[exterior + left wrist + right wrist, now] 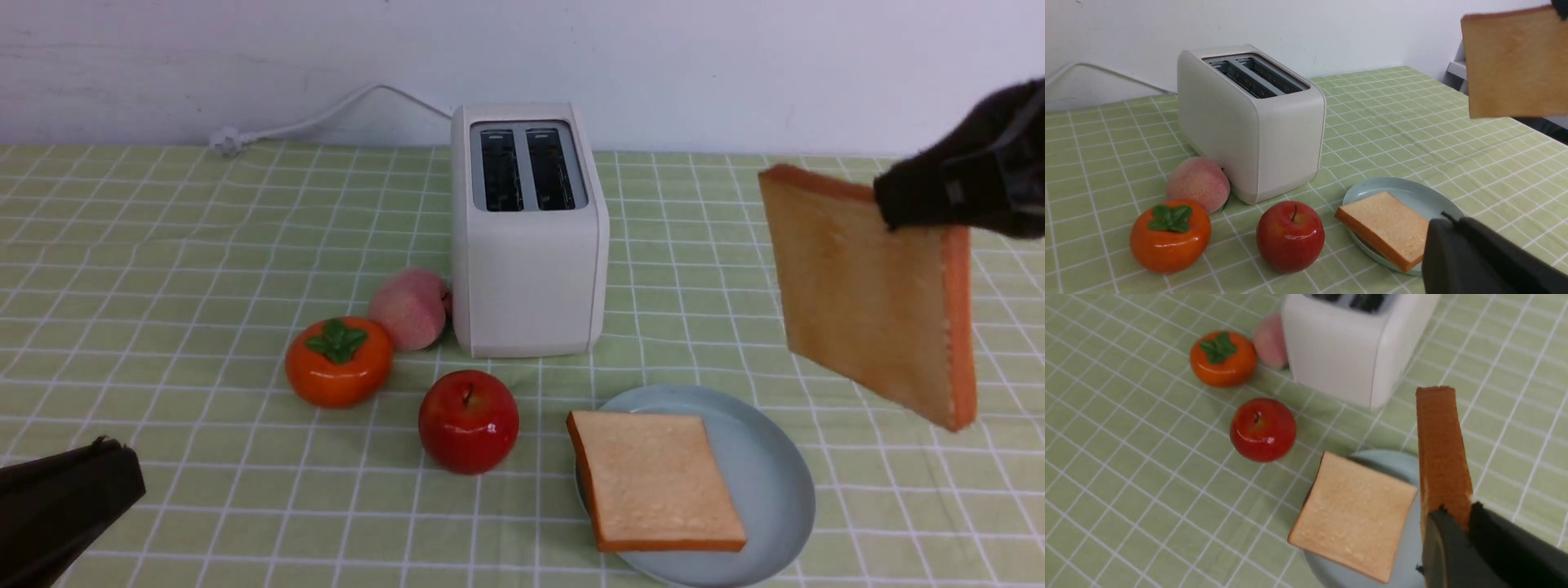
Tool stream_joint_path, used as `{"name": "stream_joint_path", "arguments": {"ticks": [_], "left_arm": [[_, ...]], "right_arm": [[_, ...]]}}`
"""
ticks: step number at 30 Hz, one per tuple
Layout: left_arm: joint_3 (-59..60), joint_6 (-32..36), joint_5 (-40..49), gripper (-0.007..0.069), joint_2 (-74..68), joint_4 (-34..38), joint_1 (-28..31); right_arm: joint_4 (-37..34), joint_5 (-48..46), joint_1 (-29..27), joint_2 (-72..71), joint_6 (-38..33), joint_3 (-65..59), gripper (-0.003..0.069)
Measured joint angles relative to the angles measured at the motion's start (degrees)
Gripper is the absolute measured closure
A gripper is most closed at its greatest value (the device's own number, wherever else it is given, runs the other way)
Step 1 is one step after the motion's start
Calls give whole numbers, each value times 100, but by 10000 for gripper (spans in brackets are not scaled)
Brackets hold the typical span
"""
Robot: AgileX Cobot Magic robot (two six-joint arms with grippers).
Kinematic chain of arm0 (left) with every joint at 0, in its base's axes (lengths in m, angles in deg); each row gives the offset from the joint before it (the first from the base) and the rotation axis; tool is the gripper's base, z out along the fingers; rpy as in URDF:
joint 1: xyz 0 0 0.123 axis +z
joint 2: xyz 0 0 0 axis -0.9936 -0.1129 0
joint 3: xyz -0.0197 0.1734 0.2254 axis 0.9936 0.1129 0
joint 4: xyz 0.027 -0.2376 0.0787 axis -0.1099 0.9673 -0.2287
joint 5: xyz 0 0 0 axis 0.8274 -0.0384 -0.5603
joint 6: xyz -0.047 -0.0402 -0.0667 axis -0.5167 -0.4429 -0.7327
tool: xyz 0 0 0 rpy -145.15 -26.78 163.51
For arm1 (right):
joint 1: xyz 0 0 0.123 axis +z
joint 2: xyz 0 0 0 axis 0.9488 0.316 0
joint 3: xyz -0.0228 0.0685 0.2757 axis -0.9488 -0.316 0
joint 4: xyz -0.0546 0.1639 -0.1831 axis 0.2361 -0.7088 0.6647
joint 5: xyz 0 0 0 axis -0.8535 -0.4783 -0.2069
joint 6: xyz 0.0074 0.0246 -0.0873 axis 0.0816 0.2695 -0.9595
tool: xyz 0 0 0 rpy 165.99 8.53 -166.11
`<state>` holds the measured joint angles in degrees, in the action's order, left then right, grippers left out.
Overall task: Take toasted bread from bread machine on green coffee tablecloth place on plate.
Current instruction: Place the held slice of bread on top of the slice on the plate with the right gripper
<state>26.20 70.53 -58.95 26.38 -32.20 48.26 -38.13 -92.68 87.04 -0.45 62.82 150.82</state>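
One slice of toasted bread (653, 478) lies flat on the pale blue-green plate (775, 482), in front of the cream bread machine (526, 278), whose two slots look empty. My right gripper (914, 204) is shut on a second slice of toasted bread (873, 302), which hangs on edge in the air above and to the right of the plate. In the right wrist view the held slice (1441, 457) stands between the black fingers (1447, 547), above the plate (1408, 555). My left gripper (110, 457) is shut and empty, low at the front left. The green coffee tablecloth (163, 245) covers the table.
A red apple (468, 420), an orange persimmon (339, 362) and a peach (408, 309) sit left of the plate, near the bread machine. A white power cord (326, 114) runs along the back wall.
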Motion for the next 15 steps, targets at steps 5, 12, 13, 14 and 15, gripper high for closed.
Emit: {"name": "stream_joint_path", "arguments": {"ticks": [5, 12, 13, 14, 15], "left_arm": [[0, 0, 20, 630, 0, 0, 0], [0, 0, 39, 629, 0, 0, 0], [0, 0, 39, 629, 0, 0, 0], [0, 0, 46, 629, 0, 0, 0], [0, 0, 51, 627, 0, 0, 0]], "right_arm": [[-1536, -214, -554, 538, -1021, -340, 600], [-3241, -424, -679, 1707, -2127, -396, 600], [-3376, -424, -679, 1873, -2217, -396, 600], [-3472, -418, -679, 2037, -2273, -396, 600], [-3551, -391, -679, 2225, -2308, -396, 600]]}}
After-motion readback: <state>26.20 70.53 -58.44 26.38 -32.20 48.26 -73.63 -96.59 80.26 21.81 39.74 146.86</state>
